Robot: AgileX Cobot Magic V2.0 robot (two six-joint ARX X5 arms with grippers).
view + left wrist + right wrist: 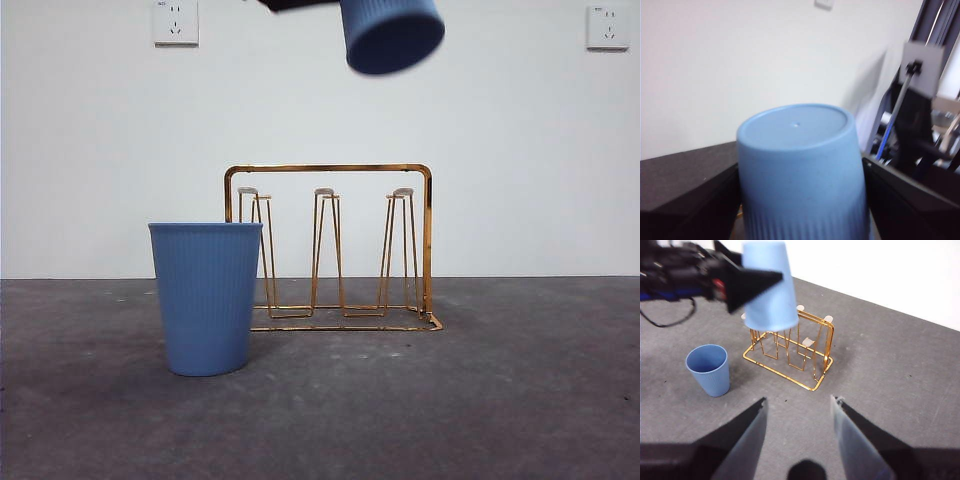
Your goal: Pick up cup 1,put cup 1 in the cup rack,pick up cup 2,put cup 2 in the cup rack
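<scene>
Cup 1 [390, 35], a blue ribbed cup, hangs mouth-down and slightly tilted high above the gold wire cup rack [330, 250]. My left gripper [800, 175] is shut on it, one black jaw on each side of cup 1 [800, 165]. The right wrist view shows cup 1 [769, 287] over the near-left part of the cup rack [790, 347], whose six prong loops are bare. Cup 2 [205, 295], also blue and ribbed, stands upright on the table just left of and in front of the rack. My right gripper [797, 405] hovers open and apart from everything.
The dark grey table [520, 400] runs back to a white wall with two sockets [175, 22]. Cup 2 [709, 370] stands close to the rack's left end. Cables and the left arm [685, 270] sit beyond it.
</scene>
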